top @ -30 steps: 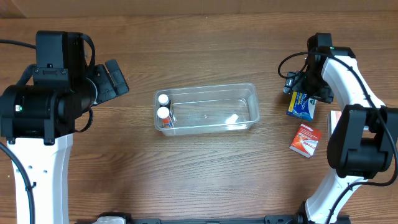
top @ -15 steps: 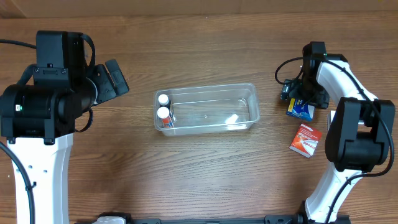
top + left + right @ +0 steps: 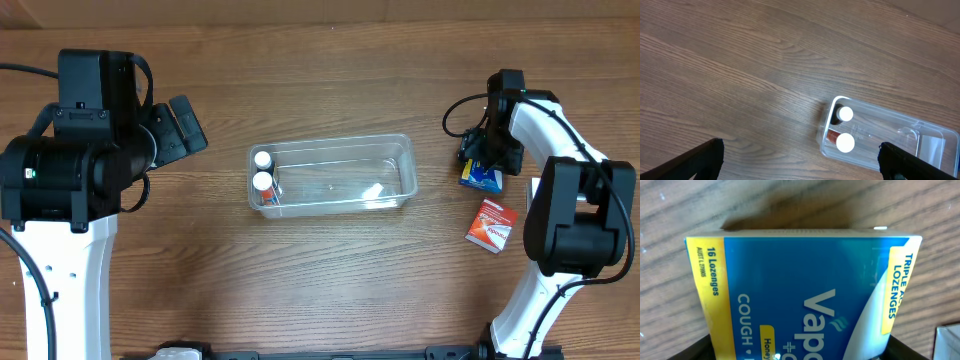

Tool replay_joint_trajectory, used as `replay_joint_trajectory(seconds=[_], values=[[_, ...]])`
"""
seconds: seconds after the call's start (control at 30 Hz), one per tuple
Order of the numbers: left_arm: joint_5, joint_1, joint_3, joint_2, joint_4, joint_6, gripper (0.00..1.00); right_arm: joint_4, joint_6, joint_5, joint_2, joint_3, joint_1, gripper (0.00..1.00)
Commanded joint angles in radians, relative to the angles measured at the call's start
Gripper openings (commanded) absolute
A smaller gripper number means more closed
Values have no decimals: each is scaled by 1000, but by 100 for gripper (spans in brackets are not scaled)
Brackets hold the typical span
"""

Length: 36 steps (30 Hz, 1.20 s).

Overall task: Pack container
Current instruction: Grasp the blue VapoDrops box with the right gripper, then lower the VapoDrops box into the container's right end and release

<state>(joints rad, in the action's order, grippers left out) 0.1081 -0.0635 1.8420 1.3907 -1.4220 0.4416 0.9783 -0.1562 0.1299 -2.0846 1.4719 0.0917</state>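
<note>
The clear plastic container (image 3: 340, 140) lies mid-table, with two white-capped bottles (image 3: 263, 170) standing at its left end. To its right, a blue and yellow lozenge box (image 3: 486, 179) rests on the wood. My right gripper (image 3: 482, 158) is down on this box. In the right wrist view the box (image 3: 805, 295) fills the frame, and a dark finger (image 3: 690, 350) presses each lower side of it. My left gripper (image 3: 186, 124) hovers left of the container, open and holding nothing. Its view shows the container (image 3: 900, 137) and the bottle caps (image 3: 845, 143) between widely spread fingers (image 3: 700, 162).
A small red and white box (image 3: 491, 224) lies on the table just below the blue one, beside the right arm's base. The wooden tabletop (image 3: 330, 280) surrounds the container.
My right gripper shifted slightly left and lower over the blue lozenge box, and its fingers came in against the box's sides. The left arm and the container stayed still.
</note>
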Motion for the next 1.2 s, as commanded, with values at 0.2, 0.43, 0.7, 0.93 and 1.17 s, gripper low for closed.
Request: replay_joint_trajectory(seconds=[0.2,0.43,0.7,0.93,1.17], values=[[-4,5,11,5,0,-20,100,155,60,-204,377,146,-50,70],[-4,5,11,5,-6,-19,100,179,-60,-172,558,127,-455,75],[-4,5,11,5,-17,-20,100,129,-130,-143,329,54,-546,74],[7,5,11,5,-15,-20,100,96,-129,-143,214,53,-546,75],[7,5,11,5,-15,-20,100,95,-129,-138,214,53,-546,100]])
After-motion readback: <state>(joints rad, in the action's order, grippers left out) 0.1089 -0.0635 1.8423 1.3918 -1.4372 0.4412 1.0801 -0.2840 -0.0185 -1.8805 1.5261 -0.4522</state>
